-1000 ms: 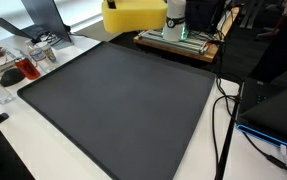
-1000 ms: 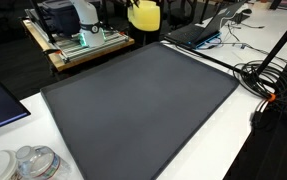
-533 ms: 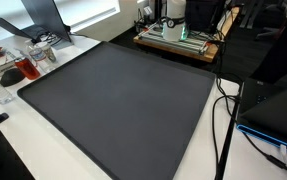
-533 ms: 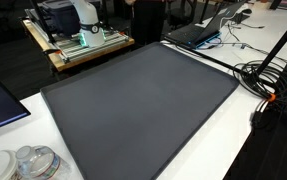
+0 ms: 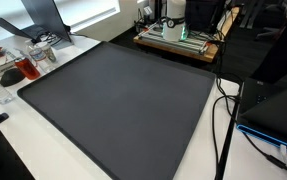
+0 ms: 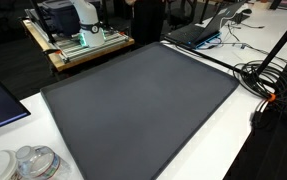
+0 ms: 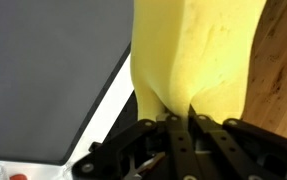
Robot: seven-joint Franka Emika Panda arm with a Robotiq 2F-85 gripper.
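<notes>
In the wrist view my gripper is shut on a soft yellow block, like a sponge or foam, pinched at its lower end between the two black fingers. The yellow block hangs over the edge of a large dark grey mat, a white table strip and a wooden board. Neither the gripper nor the yellow block shows in the exterior views.
The dark mat fills the table in both exterior views. A wooden board with the robot base stands behind it. Small containers, a laptop and cables lie around the mat.
The yellow block, seen at the top edge of both exterior views a second ago, has moved up out of both views. Nothing else has moved.
</notes>
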